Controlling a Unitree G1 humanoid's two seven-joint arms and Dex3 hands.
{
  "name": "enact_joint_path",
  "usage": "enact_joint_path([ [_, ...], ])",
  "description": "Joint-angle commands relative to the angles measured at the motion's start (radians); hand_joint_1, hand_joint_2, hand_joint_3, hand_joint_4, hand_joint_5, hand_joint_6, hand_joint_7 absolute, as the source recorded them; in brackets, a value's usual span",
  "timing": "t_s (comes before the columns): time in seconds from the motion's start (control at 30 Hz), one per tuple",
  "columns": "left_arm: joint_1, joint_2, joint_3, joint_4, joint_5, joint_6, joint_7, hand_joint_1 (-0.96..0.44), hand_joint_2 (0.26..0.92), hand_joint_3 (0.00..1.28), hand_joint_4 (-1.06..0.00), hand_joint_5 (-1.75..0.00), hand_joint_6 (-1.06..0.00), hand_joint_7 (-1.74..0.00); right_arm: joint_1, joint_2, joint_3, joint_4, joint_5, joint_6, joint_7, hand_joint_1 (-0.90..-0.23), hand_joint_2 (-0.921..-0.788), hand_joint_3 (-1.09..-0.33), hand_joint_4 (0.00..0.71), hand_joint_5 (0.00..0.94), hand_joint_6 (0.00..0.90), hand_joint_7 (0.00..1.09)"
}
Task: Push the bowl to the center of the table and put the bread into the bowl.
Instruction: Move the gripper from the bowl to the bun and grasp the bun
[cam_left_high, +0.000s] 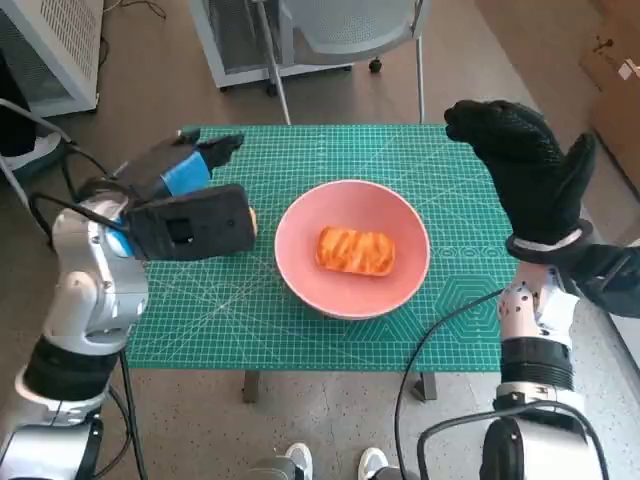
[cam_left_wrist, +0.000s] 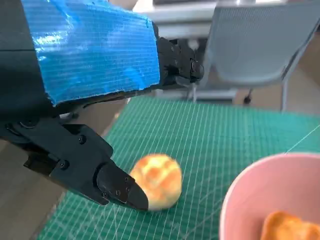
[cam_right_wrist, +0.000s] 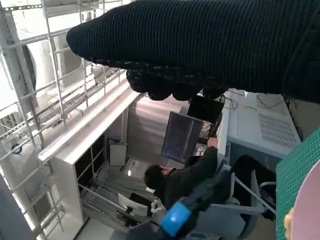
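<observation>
A pink bowl (cam_left_high: 352, 290) stands near the middle of the green mat (cam_left_high: 430, 160), with a glazed oblong bread (cam_left_high: 355, 250) lying inside it. A second, round bun (cam_left_wrist: 157, 180) rests on the mat just left of the bowl; in the head view it is mostly hidden behind my left hand (cam_left_high: 185, 200). That blue-taped hand (cam_left_wrist: 90, 65) hovers over the bun with its fingers (cam_left_wrist: 117, 187) apart, and one fingertip is beside the bun, holding nothing. My gloved right hand (cam_left_high: 525, 165) is raised above the mat's right edge, spread and empty. The bowl rim (cam_left_wrist: 250, 190) shows in the left wrist view.
A grey chair (cam_left_high: 340, 25) stands behind the table's far edge, also seen as a chair back (cam_left_wrist: 260, 45). Cables hang at the front right (cam_left_high: 430, 380). A person (cam_right_wrist: 185, 180) sits at a monitor in the right wrist view. Feet show below the table front.
</observation>
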Motion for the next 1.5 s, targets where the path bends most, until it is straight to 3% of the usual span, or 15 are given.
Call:
enact_joint_path([
  [0.03, -0.030, -0.028, -0.030, 0.073, -0.008, -0.021, 0.027, -0.08, 0.676, 0.00, 0.00, 0.00, -0.15, 0.00, -0.006, -0.004, 0.000, 0.027, -0.003, -0.001, 0.014, -0.641, -0.921, -0.680, 0.275, 0.000, 0.355, 0.00],
  [0.7, -0.214, -0.167, -0.172, 0.581, 0.015, -0.114, 0.162, -0.09, 0.673, 0.00, 0.00, 0.00, -0.17, -0.01, -0.002, -0.024, -0.007, 0.023, 0.002, 0.020, 0.030, -0.638, -0.921, -0.682, 0.265, 0.000, 0.347, 0.00],
  [1.17, -0.354, -0.279, -0.236, 1.030, 0.015, -0.203, 0.311, -0.10, 0.668, 0.00, 0.00, 0.00, -0.17, 0.00, 0.005, -0.032, -0.007, 0.013, -0.004, 0.018, 0.023, -0.627, -0.921, -0.686, 0.265, 0.000, 0.345, 0.00],
  [1.43, -0.388, -0.305, -0.254, 1.173, 0.010, -0.233, 0.385, -0.04, 0.699, 0.02, -0.01, 0.00, -0.21, -0.02, 0.010, -0.032, -0.007, 0.003, -0.007, 0.015, 0.017, -0.620, -0.921, -0.688, 0.264, 0.000, 0.344, 0.00],
  [1.47, -0.390, -0.306, -0.254, 1.181, 0.009, -0.234, 0.394, 0.00, 0.720, 0.03, -0.22, -0.11, -0.24, -0.03, 0.011, -0.032, -0.007, 0.001, -0.007, 0.015, 0.016, -0.619, -0.921, -0.689, 0.264, 0.000, 0.344, 0.00],
  [1.5, -0.388, -0.306, -0.256, 1.188, 0.010, -0.233, 0.412, 0.01, 0.727, 0.03, -0.29, -0.15, -0.25, -0.04, 0.012, -0.033, -0.007, -0.001, -0.006, 0.016, 0.016, -0.619, -0.921, -0.689, 0.264, 0.000, 0.344, 0.00],
])
